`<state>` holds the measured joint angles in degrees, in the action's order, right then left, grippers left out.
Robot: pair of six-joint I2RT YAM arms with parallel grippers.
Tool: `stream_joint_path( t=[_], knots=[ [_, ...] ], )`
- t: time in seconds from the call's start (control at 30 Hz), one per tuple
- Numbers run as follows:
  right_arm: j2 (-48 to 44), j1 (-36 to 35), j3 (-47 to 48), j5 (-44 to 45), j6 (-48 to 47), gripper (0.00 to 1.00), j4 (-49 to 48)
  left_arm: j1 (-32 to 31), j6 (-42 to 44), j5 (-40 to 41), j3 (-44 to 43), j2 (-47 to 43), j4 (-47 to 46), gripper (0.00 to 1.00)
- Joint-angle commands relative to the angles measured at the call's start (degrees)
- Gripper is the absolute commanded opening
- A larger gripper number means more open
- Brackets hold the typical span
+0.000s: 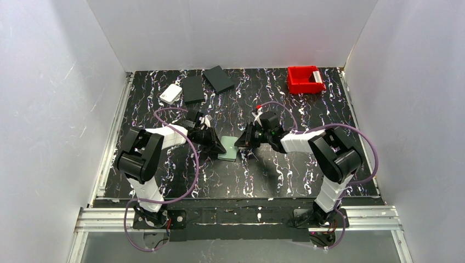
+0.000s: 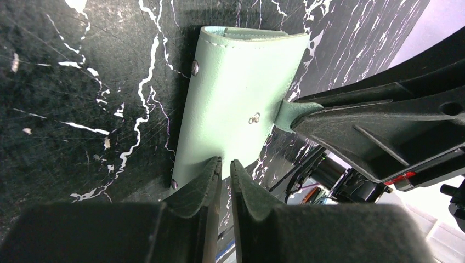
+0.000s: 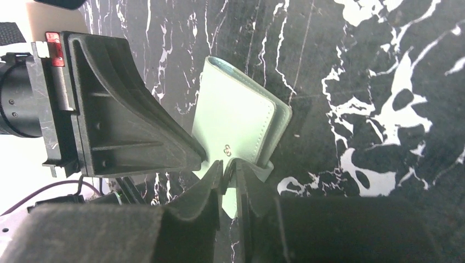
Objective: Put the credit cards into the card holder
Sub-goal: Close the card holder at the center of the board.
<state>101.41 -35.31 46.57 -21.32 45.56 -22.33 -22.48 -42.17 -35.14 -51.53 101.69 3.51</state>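
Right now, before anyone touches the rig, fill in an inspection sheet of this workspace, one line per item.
Surface: black white-veined mat, lying flat.
Job's things: card holder at mid-mat between both grippers; credit cards: nothing seen.
Clutter: white box, two black flat rectangles and red bin along the far edge; a pale item in the bin, too small to tell.
Grippers: right gripper fingers pinch a flap of the holder; left gripper fingers nearly together at its edge, grip unclear.
Cables: purple cables loop beside each arm, off the holder.
Surroundings: white walls on three sides.
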Motion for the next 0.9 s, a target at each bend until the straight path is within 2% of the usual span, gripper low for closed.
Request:
stream_joint_path(
  t=[0.0, 0.13, 0.33, 0.47, 0.53, 0.63, 0.7, 0.87],
  knots=[
    [1.22, 0.07, 3.54, -2.46, -1.02, 0.24, -1.29, 0.01, 2.01, 0.75, -0.49, 0.98, 4.47, 0.11],
    [0.38, 0.07, 3.58, -2.34, -1.35, 0.33, -0.55, -0.02, 2.18, 0.73, -0.51, 0.88, 4.67, 0.11],
    [-0.2, -0.02, 3.84, -1.72, -3.01, 0.37, 1.98, 0.06, 2.27, 0.34, -0.67, 1.14, 4.67, 0.1],
    [0.38, -0.02, 4.13, -1.92, -2.9, 0.25, 1.86, 0.06, 2.46, 0.37, -0.85, 1.07, 4.87, 0.1],
    [0.69, -0.02, 4.42, -2.25, -2.66, 0.11, 1.63, 0.02, 2.58, 0.13, -1.01, 1.05, 5.0, 0.1],
    [0.98, -0.02, 4.51, -3.36, -1.93, 0.09, 0.14, 0.05, 2.79, 0.17, -1.12, 1.06, 5.27, 0.1],
    [0.9, -0.07, 4.56, -3.63, -1.53, 0.01, -0.65, -0.02, 2.8, 0.22, -1.12, 1.1, 5.28, 0.1],
    [3.06, -0.39, 6.7, -3.46, -2.93, 0.01, 1.86, 0.03, 2.54, -0.09, -1.29, 1.46, 5.07, 0.09]
  ],
)
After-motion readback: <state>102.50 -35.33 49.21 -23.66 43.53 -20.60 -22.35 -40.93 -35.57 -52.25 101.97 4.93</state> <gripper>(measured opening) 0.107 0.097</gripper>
